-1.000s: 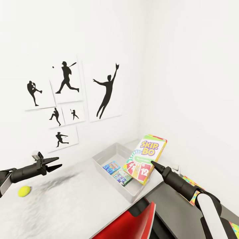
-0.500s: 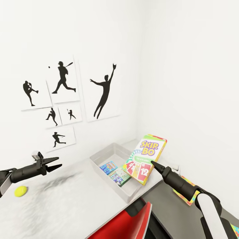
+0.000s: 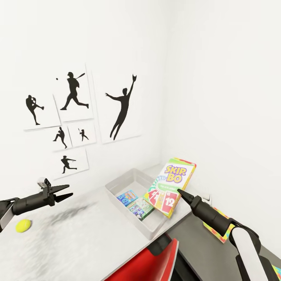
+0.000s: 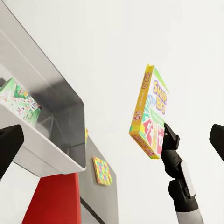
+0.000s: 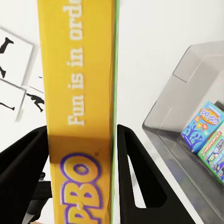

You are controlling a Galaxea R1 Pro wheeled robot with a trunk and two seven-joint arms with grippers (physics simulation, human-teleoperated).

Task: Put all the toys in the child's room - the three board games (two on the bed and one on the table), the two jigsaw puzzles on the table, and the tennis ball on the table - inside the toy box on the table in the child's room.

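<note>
**Skip-Bo box held over the toy box**

While the right tool [image 3: 180,191] grips the Skip-Bo box [image 3: 170,186] by its lower edge, the box stands tilted in the air, its printed cover facing the camera. In the right wrist view the two black fingers [image 5: 135,172] press on either side of the box's yellow spine, clenched on it.

Below and just beyond that tool sits the toy box [image 3: 125,183] on the tabletop [image 3: 78,238] — a pale grey bin with sloping walls. Two smaller board games lie flat inside it: a blue one [image 3: 127,196] and, nearer the right tool, a green-white one [image 3: 141,208].

Behind the right arm, a jigsaw puzzle [image 3: 221,232] lies on the lower dark section.

The left tool [image 3: 67,192] hangs over the tabletop with its jaws parted, grasping nothing. A tennis ball [image 3: 23,225] rests on the tabletop below and behind it — well apart from the toy box.

A red chair back [image 3: 148,265] shows at the tabletop's near edge.
</note>
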